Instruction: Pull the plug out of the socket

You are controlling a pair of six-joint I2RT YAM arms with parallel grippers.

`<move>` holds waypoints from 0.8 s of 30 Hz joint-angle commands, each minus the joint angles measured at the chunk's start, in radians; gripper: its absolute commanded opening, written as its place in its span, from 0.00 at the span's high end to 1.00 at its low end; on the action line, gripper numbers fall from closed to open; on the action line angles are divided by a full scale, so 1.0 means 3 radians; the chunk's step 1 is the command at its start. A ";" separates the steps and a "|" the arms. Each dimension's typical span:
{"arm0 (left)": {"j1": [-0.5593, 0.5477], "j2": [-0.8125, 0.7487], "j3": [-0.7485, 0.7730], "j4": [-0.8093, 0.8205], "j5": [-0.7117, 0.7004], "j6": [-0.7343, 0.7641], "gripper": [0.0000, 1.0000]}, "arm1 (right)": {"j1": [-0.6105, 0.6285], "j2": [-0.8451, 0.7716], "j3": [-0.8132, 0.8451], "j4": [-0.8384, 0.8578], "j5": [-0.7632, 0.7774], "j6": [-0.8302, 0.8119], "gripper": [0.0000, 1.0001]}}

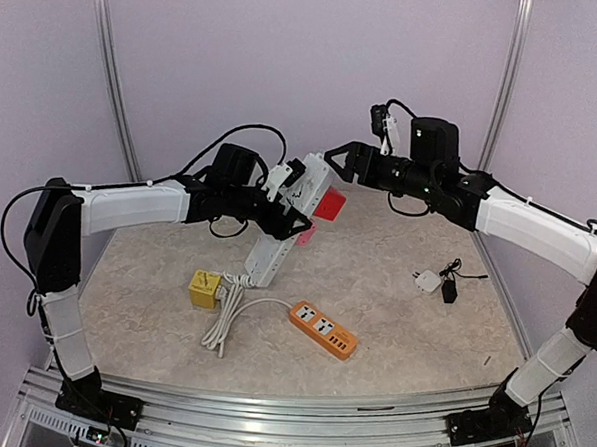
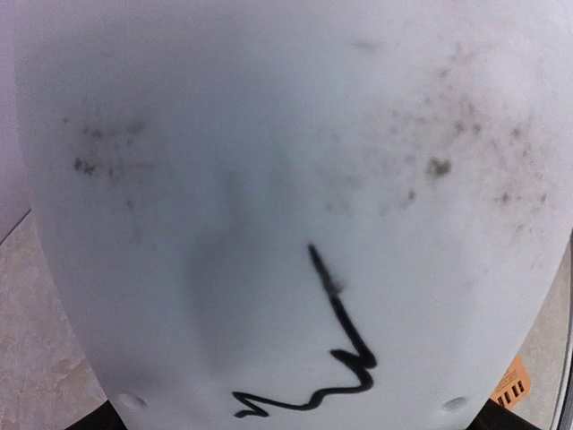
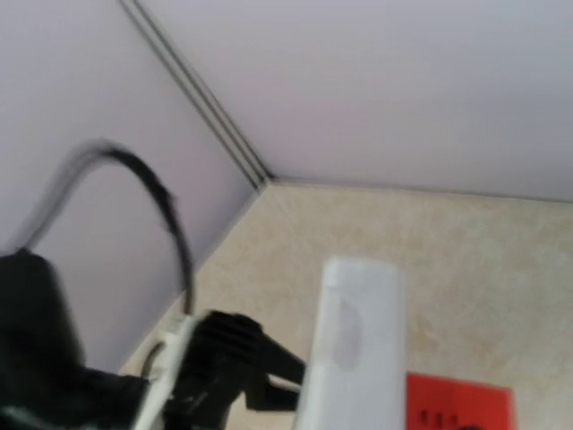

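Observation:
The socket is a long white power strip (image 1: 273, 244), raised and tilted above the table. Its back (image 2: 286, 179), with a black scribble on it, fills the left wrist view. My left gripper (image 1: 287, 219) is shut across the strip's middle. A red plug (image 1: 331, 203) sticks out from the strip's face near its upper end and shows at the bottom of the right wrist view (image 3: 458, 408). My right gripper (image 1: 332, 159) hovers just above the strip's top end and the plug, jaws apart, holding nothing. Its own fingers are out of the right wrist view.
On the table lie a yellow cube adapter (image 1: 204, 288), an orange power strip (image 1: 324, 330) and the orange strip's coiled white cord (image 1: 223, 322). A white charger (image 1: 428, 280) with a black cable (image 1: 449, 289) sits at the right. Walls close in behind.

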 commanded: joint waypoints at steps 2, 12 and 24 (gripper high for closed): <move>0.0199 -0.0412 -0.0147 0.0210 0.0651 -0.0562 0.81 | 0.0036 -0.0425 -0.0137 0.0106 0.0289 -0.0272 0.12; 0.0518 -0.0875 -0.0391 0.0186 0.1761 -0.1195 0.81 | 0.0036 -0.0998 -0.0902 0.0423 0.0377 -0.0541 0.08; 0.0672 -0.1136 -0.0591 0.0343 0.2636 -0.1412 0.81 | 0.0130 -0.1113 -0.1641 0.1098 -0.0403 -0.0353 0.08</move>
